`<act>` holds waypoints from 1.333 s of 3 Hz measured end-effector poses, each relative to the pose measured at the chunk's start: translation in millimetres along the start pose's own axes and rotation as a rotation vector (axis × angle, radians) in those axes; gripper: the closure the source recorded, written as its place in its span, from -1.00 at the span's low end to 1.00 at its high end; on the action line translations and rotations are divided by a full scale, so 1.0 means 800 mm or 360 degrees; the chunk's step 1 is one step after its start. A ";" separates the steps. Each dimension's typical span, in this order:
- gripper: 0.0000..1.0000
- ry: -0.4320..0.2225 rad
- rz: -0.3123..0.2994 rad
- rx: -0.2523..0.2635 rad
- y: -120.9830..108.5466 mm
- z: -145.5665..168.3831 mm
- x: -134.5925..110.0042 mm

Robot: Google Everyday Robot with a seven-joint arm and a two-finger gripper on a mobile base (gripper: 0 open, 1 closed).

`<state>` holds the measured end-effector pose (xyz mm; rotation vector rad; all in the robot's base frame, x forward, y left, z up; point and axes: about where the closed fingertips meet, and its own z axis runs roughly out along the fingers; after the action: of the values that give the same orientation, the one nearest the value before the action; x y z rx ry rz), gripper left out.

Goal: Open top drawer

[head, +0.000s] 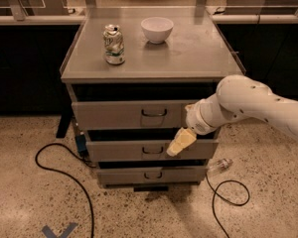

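The top drawer [114, 115] is the widest and tallest of three grey drawers in a metal cabinet [154, 58], with a small dark loop handle [154, 113] at its centre. A dark gap shows between its front and the cabinet top. Two shallower drawers sit below it [119, 150], [119, 175]. My gripper [181, 142], cream-coloured on a white arm [248, 105] reaching in from the right, hangs in front of the middle drawer's right part. It is below and to the right of the top drawer's handle and holds nothing that I can see.
A crushed can [113, 44] and a white bowl [157, 29] stand on the cabinet top. Black cables [64, 177], [231, 195] lie on the speckled floor on both sides. A small clear object [219, 165] lies by the cabinet's right foot. Dark counters run behind.
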<state>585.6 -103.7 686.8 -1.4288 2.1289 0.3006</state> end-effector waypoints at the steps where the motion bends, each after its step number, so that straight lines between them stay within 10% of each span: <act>1: -1.00 0.0000 0.0000 0.0001 0.000 0.001 0.000; 4: -1.00 -0.0308 0.0049 0.0310 -0.049 0.027 -0.038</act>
<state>636.1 -85.8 690.5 -1.2069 1.9664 0.2263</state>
